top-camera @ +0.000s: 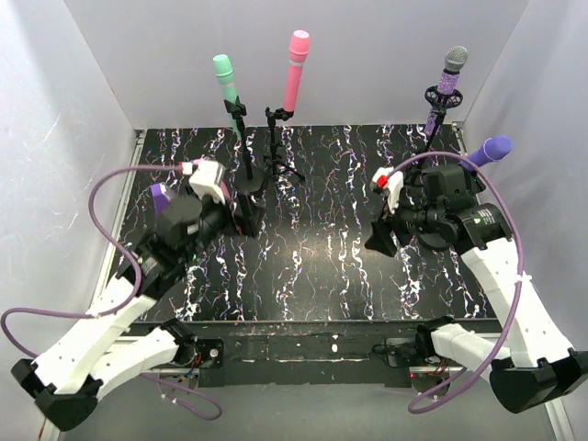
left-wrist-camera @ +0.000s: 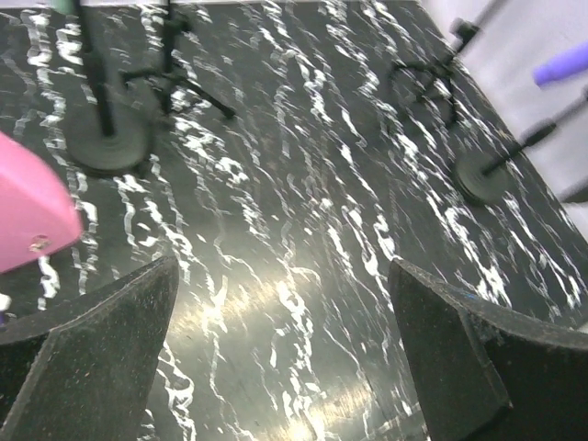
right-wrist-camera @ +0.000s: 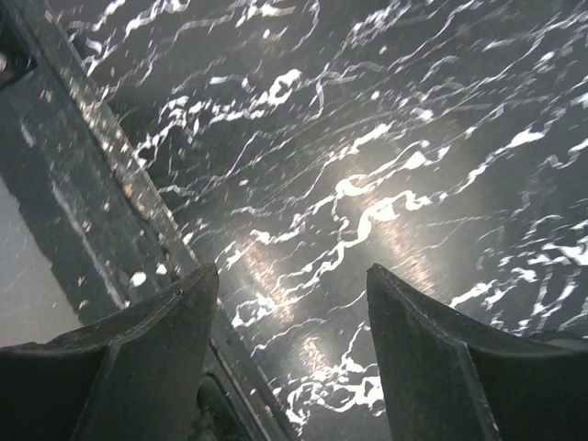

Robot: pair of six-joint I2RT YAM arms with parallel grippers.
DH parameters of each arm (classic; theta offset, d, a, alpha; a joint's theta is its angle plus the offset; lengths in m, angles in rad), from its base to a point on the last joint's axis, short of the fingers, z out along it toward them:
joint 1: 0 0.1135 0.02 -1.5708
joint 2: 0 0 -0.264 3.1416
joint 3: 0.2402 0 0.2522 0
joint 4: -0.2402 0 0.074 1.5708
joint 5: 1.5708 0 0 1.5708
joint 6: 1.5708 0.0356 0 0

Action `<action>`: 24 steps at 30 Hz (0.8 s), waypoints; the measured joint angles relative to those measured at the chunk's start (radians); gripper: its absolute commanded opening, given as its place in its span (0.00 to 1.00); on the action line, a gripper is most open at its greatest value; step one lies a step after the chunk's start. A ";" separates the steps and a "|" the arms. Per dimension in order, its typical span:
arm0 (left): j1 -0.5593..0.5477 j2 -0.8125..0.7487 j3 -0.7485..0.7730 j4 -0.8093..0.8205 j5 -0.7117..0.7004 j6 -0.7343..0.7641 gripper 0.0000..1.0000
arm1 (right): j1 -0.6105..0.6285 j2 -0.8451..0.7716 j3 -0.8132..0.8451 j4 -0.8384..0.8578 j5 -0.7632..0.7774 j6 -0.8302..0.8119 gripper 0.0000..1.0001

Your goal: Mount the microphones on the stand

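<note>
4 microphones rise along the far side of the bench [top-camera: 303,276], and 4 stands show in all. In the top view the mint green microphone [top-camera: 223,73] is at 11 o'clock, clipped on a round-based stand [top-camera: 248,181]. The pink microphone [top-camera: 298,60] is at 12 o'clock on a tripod stand [top-camera: 280,167]. The glittery purple microphone [top-camera: 450,78] is at 1 o'clock on a second tripod stand [top-camera: 432,129]. The plain purple microphone [top-camera: 493,150] leans at 2 o'clock above a second round-based stand [left-wrist-camera: 478,179]; whether the 2 are joined I cannot tell. The left fingers [left-wrist-camera: 101,349] are spread apart and hold nothing, above bare bench at 9 o'clock. The right fingers [right-wrist-camera: 138,367] are likewise released and empty, at 3 o'clock.
</note>
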 measured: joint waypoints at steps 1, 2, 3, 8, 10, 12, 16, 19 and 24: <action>0.045 0.034 0.034 -0.010 0.019 0.003 0.98 | 0.010 0.005 0.021 0.011 0.013 0.017 0.73; 0.104 0.071 0.068 -0.016 0.051 0.005 0.98 | 0.013 0.006 0.041 0.025 0.027 0.029 0.74; 0.175 0.112 0.101 -0.017 0.091 0.006 0.98 | 0.013 0.006 0.063 0.040 0.040 0.046 0.74; 0.546 0.290 0.222 -0.021 0.340 -0.024 0.98 | 0.014 -0.011 0.127 0.187 0.134 0.185 0.75; 0.665 0.340 0.264 -0.021 0.427 -0.052 0.98 | 0.014 -0.021 0.129 0.241 0.179 0.244 0.78; 0.734 0.361 0.290 -0.019 0.483 -0.071 0.98 | 0.014 -0.024 0.134 0.290 0.239 0.305 0.80; 0.745 0.332 0.293 -0.013 0.584 -0.084 0.98 | 0.014 -0.029 0.142 0.379 0.343 0.384 0.84; 0.739 0.280 0.287 -0.021 0.631 -0.072 0.98 | 0.014 -0.046 0.142 0.422 0.382 0.414 0.88; 0.739 0.187 0.285 -0.040 0.654 -0.049 0.98 | 0.014 -0.084 0.138 0.457 0.402 0.430 0.90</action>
